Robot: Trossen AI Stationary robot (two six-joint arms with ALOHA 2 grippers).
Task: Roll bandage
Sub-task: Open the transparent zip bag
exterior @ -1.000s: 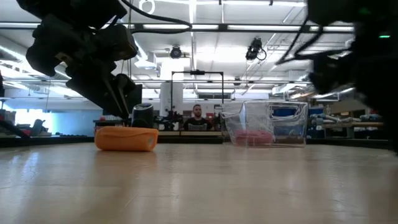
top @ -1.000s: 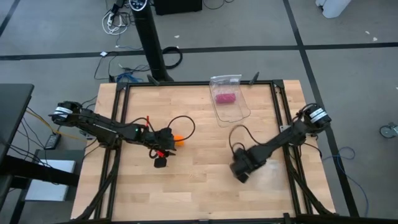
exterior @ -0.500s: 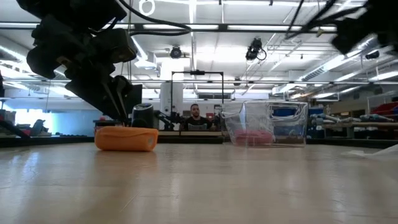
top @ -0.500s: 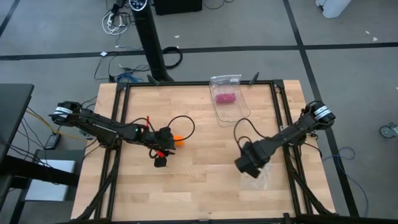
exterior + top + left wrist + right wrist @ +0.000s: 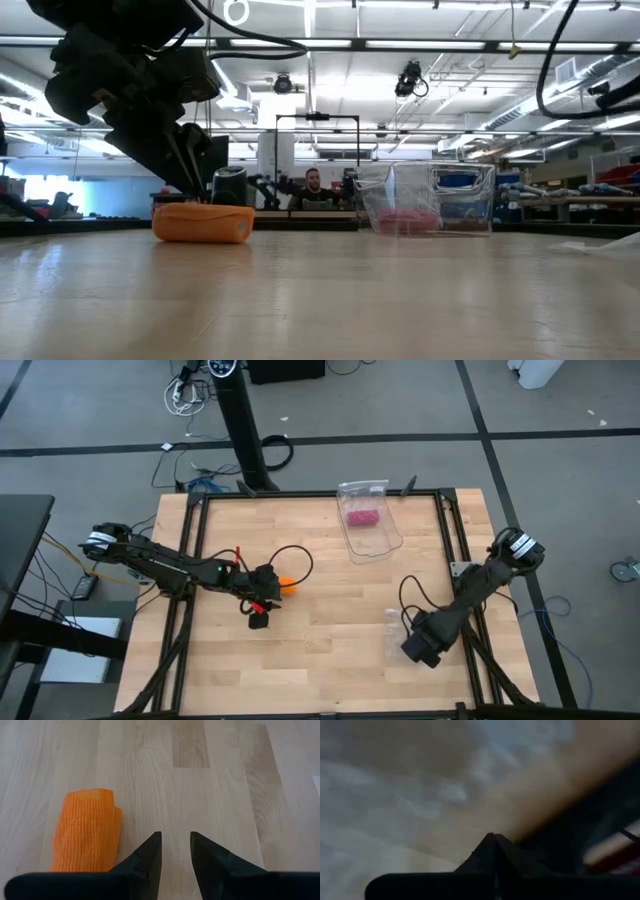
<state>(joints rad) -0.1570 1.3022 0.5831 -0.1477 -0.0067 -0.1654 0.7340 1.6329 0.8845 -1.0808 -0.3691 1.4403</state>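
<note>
We look down on the pale wooden butcher-block table [image 5: 320, 650], framed by a black metal rail. Two dark jointed arms reach in over it. The left arm enters from the table's left edge and ends in the left gripper [image 5: 272, 588], near the table's middle-left; in the left wrist view its two dark fingers [image 5: 150, 855] stand slightly apart with bare wood showing in the gap, clamping nothing. The right arm comes in from the right edge and bends toward the near right corner, where the right gripper [image 5: 420, 648] hangs over a thin clear plastic sheet [image 5: 392, 630] lying flat on the wood; its wrist view shows the two fingertips pressed together into a single point [image 5: 492, 842].

At the far edge, right of centre, lies a clear plastic zip bag [image 5: 368, 518] holding a small pink bundle [image 5: 361, 515].

The bandage [image 5: 288, 584], a compact bright orange roll of ribbed stretchy fabric, rests on the table just beside the left gripper (on the side toward the table's centre), outside the fingers' gap. In the low view it lies on its side [image 5: 202, 222] below the left arm's dark bulk.

A person [image 5: 314, 190] is seated in the room beyond the table.
</note>
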